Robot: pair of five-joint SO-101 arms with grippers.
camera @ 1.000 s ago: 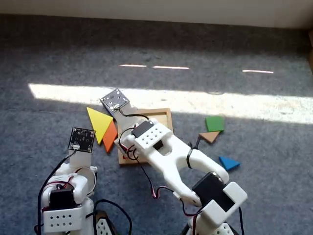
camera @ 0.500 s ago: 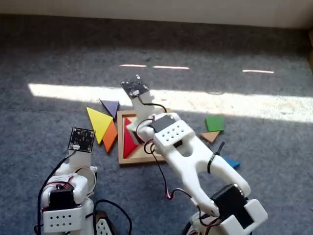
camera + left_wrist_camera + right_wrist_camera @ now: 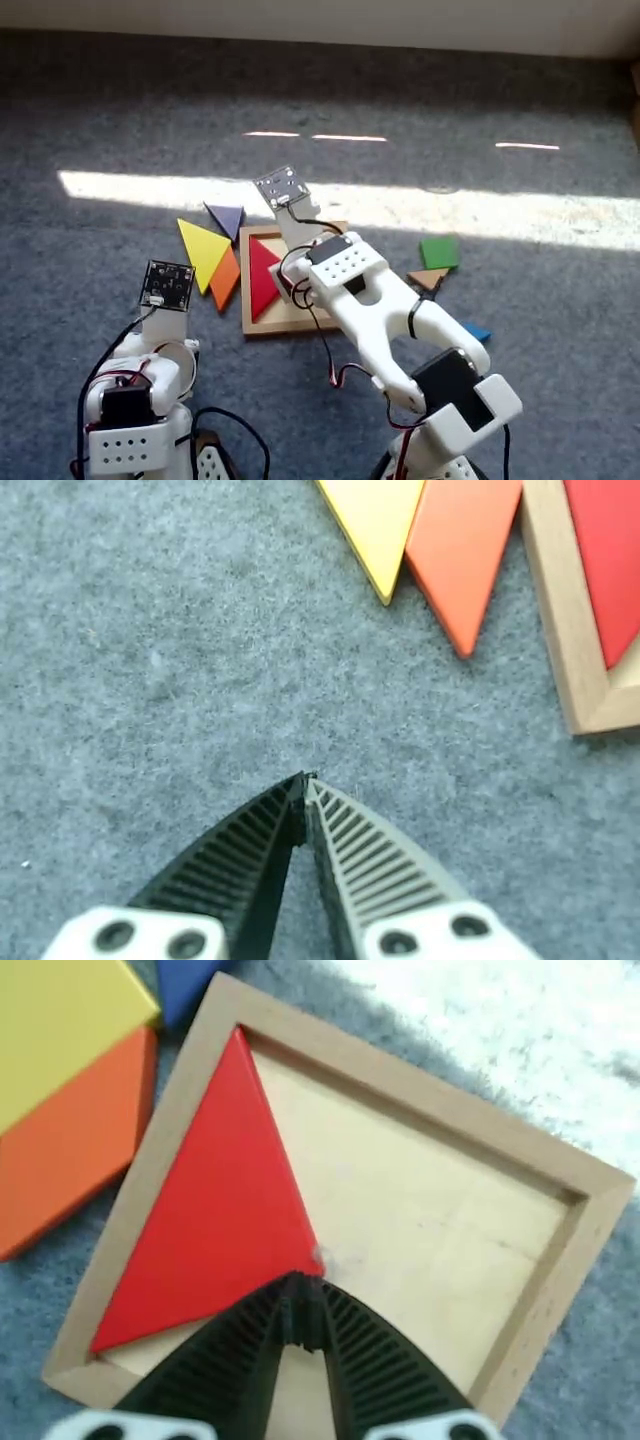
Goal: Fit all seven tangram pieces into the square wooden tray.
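1. From above, the square wooden tray (image 3: 246, 305) lies on the grey, carpet-like worktop (image 3: 120, 120). The right arm (image 3: 365, 300) stretches over it from the near side.
2. A red triangle (image 3: 262, 280) lies inside the tray, its long edge against the wall nearest the left arm (image 3: 135, 400).
3. The right wrist view brings this close. The right pincer (image 3: 300, 1312) is clenched on nothing, its tips hanging just at the red triangle's (image 3: 215, 1230) inward point. Bare tray floor takes up the rest, inside the rim (image 3: 400, 1090).
4. The left wrist view looks at the left pincer (image 3: 305, 780), clamped shut and empty, over bare grey surface. It is well short of the yellow triangle (image 3: 378, 520) and the orange piece (image 3: 462, 550), which lie edge to edge.
5. The high view places that pair, yellow (image 3: 203, 250) and orange (image 3: 225, 278), just beside the tray's outer wall. A purple triangle (image 3: 226, 217) lies near the tray's far corner.
6. The high view also takes in the other side. A green square (image 3: 438, 251), a tan triangle (image 3: 430, 279) close by it and a blue triangle (image 3: 476, 331) all lie out on the worktop, apart from the tray.
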